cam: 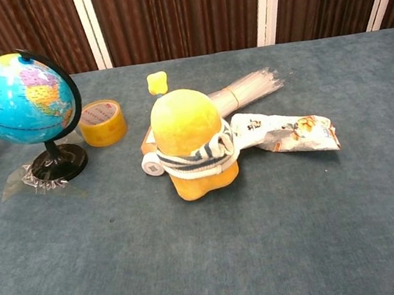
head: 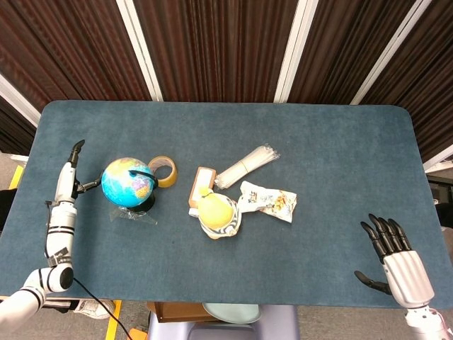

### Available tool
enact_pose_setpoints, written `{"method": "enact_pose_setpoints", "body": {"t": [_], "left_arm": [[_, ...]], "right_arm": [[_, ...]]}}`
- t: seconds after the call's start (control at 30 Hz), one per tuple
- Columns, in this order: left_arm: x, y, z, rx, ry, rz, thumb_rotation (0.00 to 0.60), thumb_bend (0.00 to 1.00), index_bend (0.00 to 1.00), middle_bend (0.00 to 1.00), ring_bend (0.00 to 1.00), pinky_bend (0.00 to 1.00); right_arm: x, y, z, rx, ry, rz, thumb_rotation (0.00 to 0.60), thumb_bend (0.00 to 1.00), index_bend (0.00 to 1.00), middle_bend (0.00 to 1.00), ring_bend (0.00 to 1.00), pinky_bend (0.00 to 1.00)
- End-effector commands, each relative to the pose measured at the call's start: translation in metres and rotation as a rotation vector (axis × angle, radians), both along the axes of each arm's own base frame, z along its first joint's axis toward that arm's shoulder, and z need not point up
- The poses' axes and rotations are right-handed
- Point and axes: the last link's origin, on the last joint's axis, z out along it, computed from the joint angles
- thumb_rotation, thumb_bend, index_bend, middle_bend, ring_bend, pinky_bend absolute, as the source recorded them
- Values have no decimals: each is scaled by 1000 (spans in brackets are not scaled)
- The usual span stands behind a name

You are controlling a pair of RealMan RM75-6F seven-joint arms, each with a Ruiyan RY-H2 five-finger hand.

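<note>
Globe [head: 127,182], blue with a black arc and black base, stands upright on a scrap of clear wrapping at the left part of the counter [head: 333,149], just beside a roll of tape [head: 163,171]. In the chest view the globe [cam: 21,99] is nearly cut by the left edge, and only dark fingertips of the left robot hand show there, so contact is hard to judge. In the head view the left robot hand [head: 74,180] stands edge-on just left of the globe, one finger raised and another reaching toward the sphere; whether it touches cannot be told, and it holds nothing. The right robot hand [head: 395,256] hangs at the near right corner of the counter, fingers spread apart and empty, well apart from every object; its wrist is cut off by the lower edge of the frame. At mid-counter a yellow plush toy [cam: 189,145] with a striped scarf hides most of a small box [head: 202,185] behind it; a printed snack packet [cam: 286,133] lies touching the toy's right side, and a clear-wrapped bundle [cam: 247,88] lies behind. The counter is covered in blue-grey felt; dark ribbed wall panels with white strips stand behind it.
</note>
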Motion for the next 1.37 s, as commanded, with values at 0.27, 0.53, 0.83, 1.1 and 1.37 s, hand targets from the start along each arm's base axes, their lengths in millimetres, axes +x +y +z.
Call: {"method": "enact_pose_setpoints", "body": {"t": [0.27, 0.53, 0.83, 1.1, 1.37], "left_arm": [[-15, -7, 8, 1, 71, 1, 520, 373, 0, 0, 0, 0], [-40, -25, 25, 43, 148, 40, 519, 403, 0, 0, 0, 0], [-46, -135, 39, -222, 363, -158, 600, 400, 0, 0, 0, 0], [-25, -192, 40, -159, 759, -261, 600, 400, 0, 0, 0, 0], [-16, -198, 42, -113, 793, -324, 600, 402, 0, 0, 0, 0]], "right_arm": [[2, 0, -3, 15, 3, 6, 600, 121, 0, 0, 0, 0], [1, 1, -4, 35, 7, 4, 600, 122, 0, 0, 0, 0], [1, -2, -12, 63, 21, -3, 600, 120, 0, 0, 0, 0], [5, -2, -20, 118, 24, 20, 600, 121, 0, 0, 0, 0], [6, 2, -23, 127, 34, 21, 600, 121, 0, 0, 0, 0]]}}
